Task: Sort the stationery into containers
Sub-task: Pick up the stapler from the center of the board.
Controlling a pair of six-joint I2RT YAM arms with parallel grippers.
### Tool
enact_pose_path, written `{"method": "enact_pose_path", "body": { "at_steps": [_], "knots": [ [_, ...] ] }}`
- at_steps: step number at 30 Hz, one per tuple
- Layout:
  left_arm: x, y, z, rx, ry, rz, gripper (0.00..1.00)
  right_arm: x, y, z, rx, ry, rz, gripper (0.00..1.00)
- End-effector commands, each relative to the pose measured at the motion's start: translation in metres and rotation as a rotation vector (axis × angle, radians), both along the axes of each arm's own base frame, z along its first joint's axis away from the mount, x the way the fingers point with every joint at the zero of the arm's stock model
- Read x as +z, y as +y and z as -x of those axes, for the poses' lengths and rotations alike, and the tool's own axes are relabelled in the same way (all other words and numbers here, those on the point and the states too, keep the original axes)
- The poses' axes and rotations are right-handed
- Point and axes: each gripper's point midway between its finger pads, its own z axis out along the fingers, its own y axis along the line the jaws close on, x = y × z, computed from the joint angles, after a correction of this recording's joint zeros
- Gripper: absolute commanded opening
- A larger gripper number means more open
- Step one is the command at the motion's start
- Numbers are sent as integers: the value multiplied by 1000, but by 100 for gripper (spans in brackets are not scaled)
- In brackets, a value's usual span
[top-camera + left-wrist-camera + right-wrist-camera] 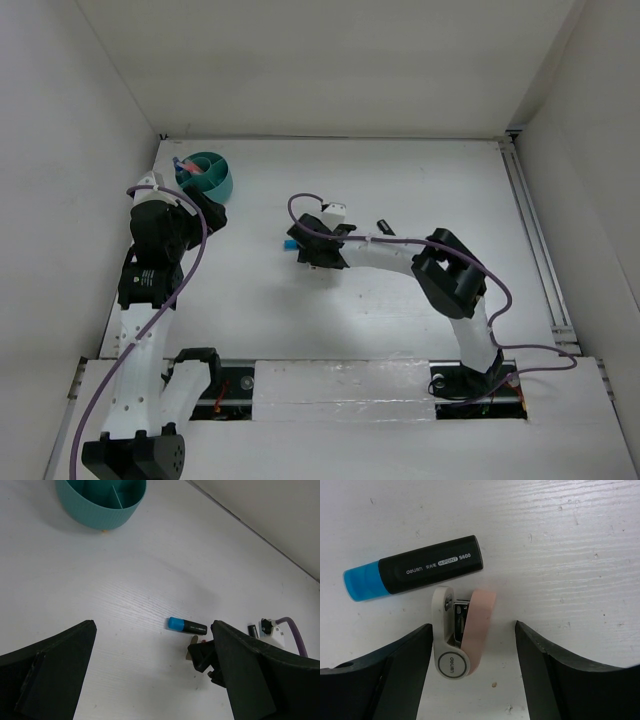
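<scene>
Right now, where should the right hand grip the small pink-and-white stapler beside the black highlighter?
Come straight down and close across the two long sides of the small pink-and-white stapler, mid-body. It lies flat and lengthwise between the fingers of the open right hand, so its narrow width faces them. Stay off its far end: the blue-capped black highlighter lies almost against it.

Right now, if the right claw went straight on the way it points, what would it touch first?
Probably the pink-white stapler, lying directly between the right claw's open fingers, though depth is hard to judge.
</scene>
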Motion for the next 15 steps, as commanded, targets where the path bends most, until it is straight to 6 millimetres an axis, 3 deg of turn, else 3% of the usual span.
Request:
{"method": "enact_pose_path", "body": {
  "at_steps": [1, 15],
  "knots": [
    [12, -2, -1, -19, -50, -10, 100, 15, 14, 4, 20, -24, -53, 72],
    [12, -2, -1, -19, -50, -10, 100, 6, 21, 19, 30, -3, -50, 68]
  ]
}}
